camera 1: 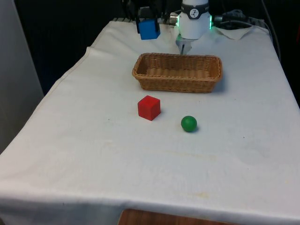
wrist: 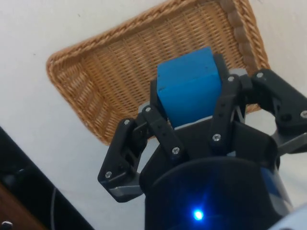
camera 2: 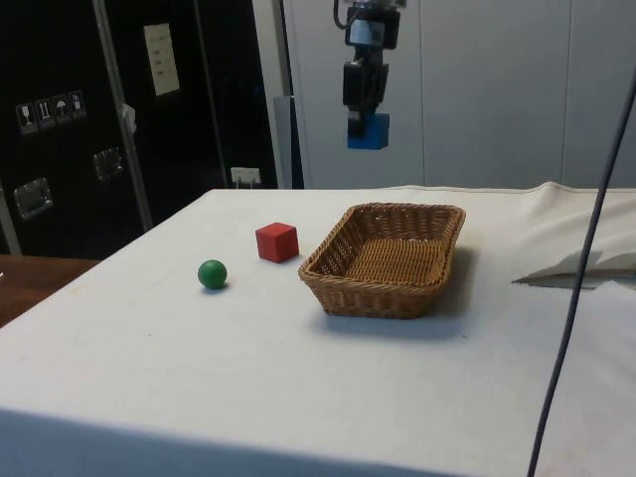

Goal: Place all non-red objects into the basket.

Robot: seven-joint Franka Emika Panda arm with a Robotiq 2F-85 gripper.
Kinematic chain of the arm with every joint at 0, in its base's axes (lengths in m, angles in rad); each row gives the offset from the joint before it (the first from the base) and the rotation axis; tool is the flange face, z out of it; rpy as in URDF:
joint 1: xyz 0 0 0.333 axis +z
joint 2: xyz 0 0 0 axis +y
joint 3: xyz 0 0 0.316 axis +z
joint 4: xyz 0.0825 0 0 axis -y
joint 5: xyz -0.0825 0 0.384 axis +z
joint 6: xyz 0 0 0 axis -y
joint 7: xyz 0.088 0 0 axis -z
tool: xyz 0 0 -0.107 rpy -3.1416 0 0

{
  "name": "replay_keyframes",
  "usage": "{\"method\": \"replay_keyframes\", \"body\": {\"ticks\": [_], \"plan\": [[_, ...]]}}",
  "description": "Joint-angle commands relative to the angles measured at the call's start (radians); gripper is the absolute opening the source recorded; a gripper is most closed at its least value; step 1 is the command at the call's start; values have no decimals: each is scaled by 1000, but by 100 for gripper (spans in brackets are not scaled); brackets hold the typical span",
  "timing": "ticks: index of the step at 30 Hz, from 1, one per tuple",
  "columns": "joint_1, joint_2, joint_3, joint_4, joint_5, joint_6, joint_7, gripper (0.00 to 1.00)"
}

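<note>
My gripper [camera 2: 367,121] hangs high above the wicker basket [camera 2: 333,260], shut on a blue cube [camera 2: 368,131]. From the wrist, the blue cube [wrist: 189,86] sits between the black fingers [wrist: 158,127] with the basket [wrist: 86,72] below it. In the front view the blue cube [camera 1: 149,29] shows at the far end, above the basket [camera 1: 140,75] and towards its left. A red cube [camera 1: 149,108] and a green ball [camera 1: 189,123] lie on the cloth in front of the basket, the ball to the cube's right.
White cloth bunches near the table's far end [camera 1: 239,32]. A black cable [camera 2: 581,278] hangs across the side view's right. The table's edges drop off on the front view's left [camera 1: 56,84] and right.
</note>
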Motion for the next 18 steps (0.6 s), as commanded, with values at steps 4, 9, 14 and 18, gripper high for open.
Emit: {"method": "replay_keyframes", "body": {"ticks": [4,9,14,18], "plan": [[-8,-16,8,-30,-64,29,32,4],[-5,-28,25,-77,-97,62,59,4],[-4,-27,36,-110,-97,91,61,4],[-1,-24,46,-139,-89,119,61,4]]}}
